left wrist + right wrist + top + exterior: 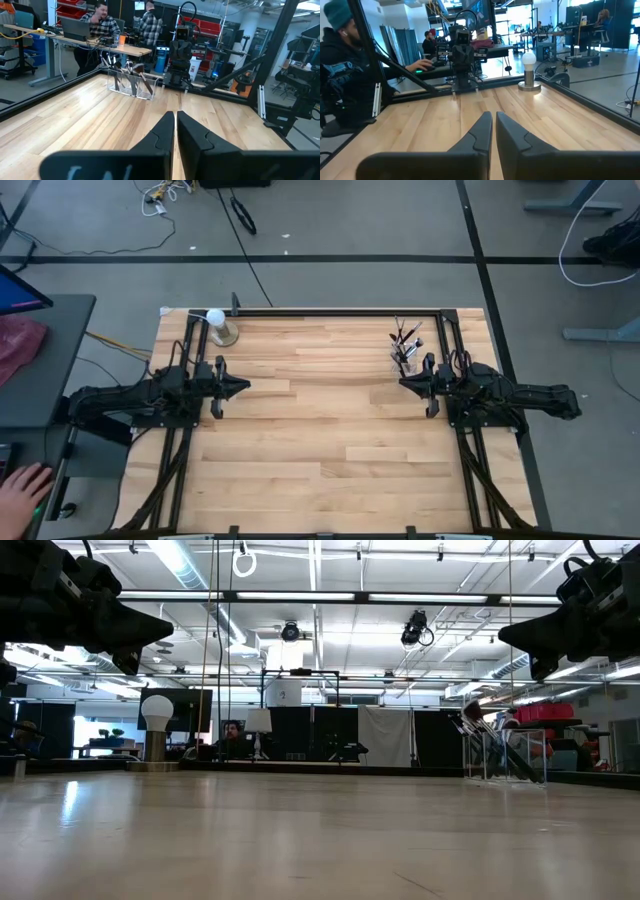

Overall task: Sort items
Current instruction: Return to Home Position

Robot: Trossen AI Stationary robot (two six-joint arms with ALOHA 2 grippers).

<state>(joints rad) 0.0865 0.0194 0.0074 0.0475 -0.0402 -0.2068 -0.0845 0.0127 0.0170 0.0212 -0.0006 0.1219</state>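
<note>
Dark fingers of the left claw [243, 386] are pressed together on nothing, and it hangs over the left half of the counter [320, 445]. The right claw [404, 383] mirrors it over the right half, likewise closed and empty, so the two tips face each other across bare pale wood planks. The low view adds what the high view cannot: both claws are held well up off the surface.

The brushes [405, 342] stand bunched in a clear organizer [124, 83] near the counter's far right corner. They are just beyond the right claw's tip and well apart from the left claw. The left wrist view shows them leaning at mixed angles inside the clear walls, with the right arm just beside. A white ball on a metallic base [218, 327] stands near the far left corner.

Black rails frame the counter, with grey floor and loose cables beyond. A person's hand [22, 485] rests at a dark desk off the left edge. The wrist views show people seated at desks in a workshop.
</note>
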